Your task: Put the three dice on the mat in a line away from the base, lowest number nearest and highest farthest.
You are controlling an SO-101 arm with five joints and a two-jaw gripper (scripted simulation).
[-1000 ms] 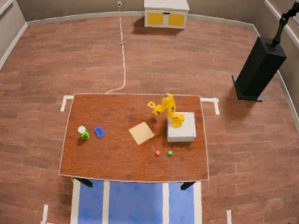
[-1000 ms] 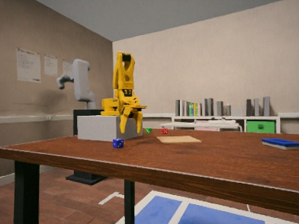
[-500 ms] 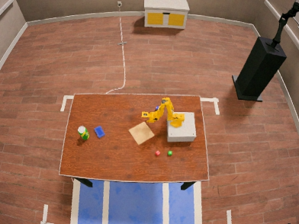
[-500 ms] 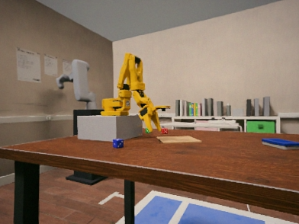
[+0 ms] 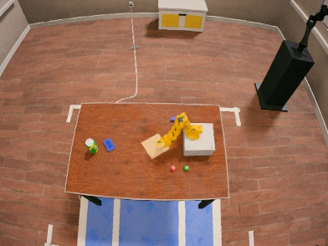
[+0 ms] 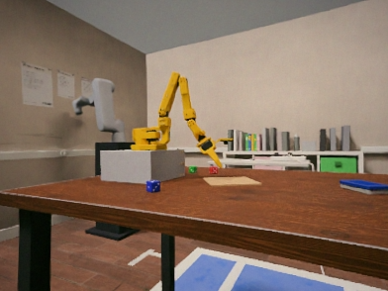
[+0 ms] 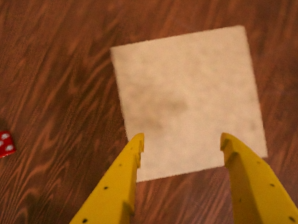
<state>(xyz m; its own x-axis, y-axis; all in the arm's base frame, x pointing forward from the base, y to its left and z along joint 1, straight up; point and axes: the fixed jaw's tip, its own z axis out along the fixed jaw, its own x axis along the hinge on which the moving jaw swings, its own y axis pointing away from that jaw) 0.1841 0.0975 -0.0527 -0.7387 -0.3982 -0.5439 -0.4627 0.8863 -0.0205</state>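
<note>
With its elbow bent high, the arm [image 5: 177, 127] [image 6: 174, 94] reaches its parted, empty claw [image 5: 160, 144] [image 6: 222, 152] [image 7: 182, 135] above the mat [image 5: 151, 150] [image 6: 233, 181] [image 7: 192, 95].

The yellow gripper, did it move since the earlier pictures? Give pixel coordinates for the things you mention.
Yes, the gripper [image 5: 159, 144] [image 6: 224, 154] [image 7: 182, 136] swung away from the blue die [image 5: 172, 119] [image 6: 153, 186] to over the mat [image 5: 151, 151] [image 6: 232, 181] [image 7: 192, 75].
</note>
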